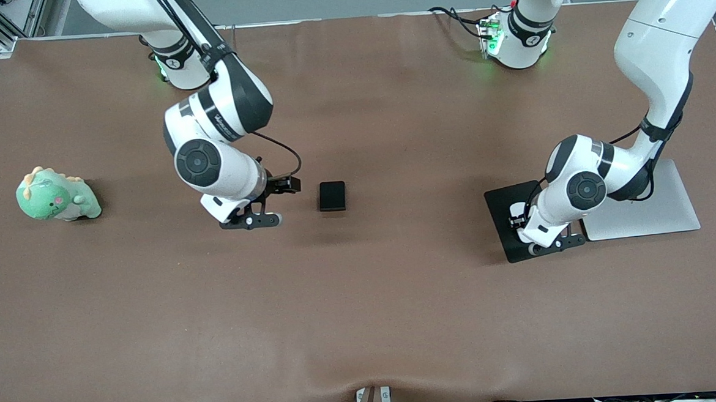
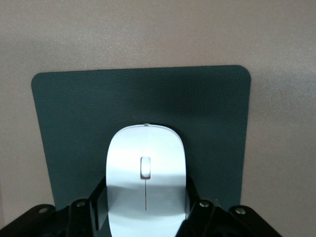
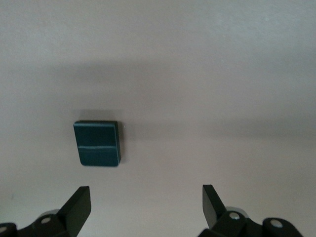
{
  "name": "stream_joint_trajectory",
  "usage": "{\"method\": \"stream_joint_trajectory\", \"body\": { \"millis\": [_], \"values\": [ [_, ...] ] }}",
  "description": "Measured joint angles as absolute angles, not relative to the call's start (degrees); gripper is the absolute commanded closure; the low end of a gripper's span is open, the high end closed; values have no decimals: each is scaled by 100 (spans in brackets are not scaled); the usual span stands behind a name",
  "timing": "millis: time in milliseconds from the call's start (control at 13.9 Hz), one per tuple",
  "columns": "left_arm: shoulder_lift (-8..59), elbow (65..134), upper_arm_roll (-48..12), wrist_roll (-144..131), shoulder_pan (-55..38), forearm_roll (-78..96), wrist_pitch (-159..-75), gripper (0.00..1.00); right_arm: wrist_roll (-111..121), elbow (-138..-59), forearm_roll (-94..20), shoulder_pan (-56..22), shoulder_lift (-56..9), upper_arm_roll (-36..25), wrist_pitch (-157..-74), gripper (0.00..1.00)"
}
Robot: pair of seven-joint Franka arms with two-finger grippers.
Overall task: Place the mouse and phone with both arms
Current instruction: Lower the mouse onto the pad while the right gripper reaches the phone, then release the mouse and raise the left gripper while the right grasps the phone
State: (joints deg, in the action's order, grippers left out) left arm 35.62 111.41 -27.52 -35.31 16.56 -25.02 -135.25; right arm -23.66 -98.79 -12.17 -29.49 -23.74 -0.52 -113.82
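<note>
Glossy oval mouse gripped by left hand; right hand spread, apparently empty.

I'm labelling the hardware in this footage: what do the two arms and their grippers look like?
Both arms, the left arm and right arm, are glossy white jointed shells with black bands and round dark grey joint caps. Their bases glow green. Thin black cables run along the wrists. The left gripper and right gripper are black, each with two flat fingers and small silver screws.
</note>
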Motion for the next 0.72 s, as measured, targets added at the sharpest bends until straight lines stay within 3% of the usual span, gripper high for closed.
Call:
{"method": "stream_joint_trajectory", "body": {
  "millis": [72,143,215,717],
  "values": [
    [3562,11141,-2752,-3530,1663,-2503,-13539,74,-2417,-9884,-1224,-3037,-2488,-51,-11594,0],
    [3563,11141,-2751,-3530,1666,-2503,-13551,26,-2512,-9888,-1226,-3148,-2614,-51,-11831,0],
    [3563,11141,-2752,-3530,1664,-2503,-13560,0,-2620,-9891,-1227,-3271,-2744,-50,-12065,0],
    [3365,11019,-2781,-3530,1664,-2504,-13599,0,-3231,-9895,-1229,-3857,-3498,-50,-13158,0]
  ]
}}
